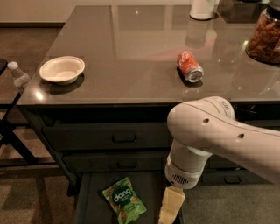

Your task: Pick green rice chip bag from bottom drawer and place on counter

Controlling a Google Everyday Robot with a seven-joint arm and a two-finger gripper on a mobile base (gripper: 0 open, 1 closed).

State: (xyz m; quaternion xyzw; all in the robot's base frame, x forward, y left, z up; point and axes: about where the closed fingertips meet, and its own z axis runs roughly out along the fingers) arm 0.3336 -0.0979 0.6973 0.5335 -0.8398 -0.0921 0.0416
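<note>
The green rice chip bag (124, 200) lies flat on the floor of the open bottom drawer (93, 197), left of centre. It is light green with a dark circle reading "dang". My gripper (170, 209) hangs down from the big white arm (205, 135) over the drawer's right part. It is just right of the bag and apart from it, and its tip runs out of the bottom of the view. The glossy dark counter (131, 48) lies above the drawers.
A red soda can (189, 67) lies on its side on the counter. A white bowl (61, 69) sits at the counter's left front. A jar of nuts (264, 37) and a white container (202, 8) stand at the back right. A plastic bottle (19, 76) stands to the left. Two handled drawers (124, 138) are shut.
</note>
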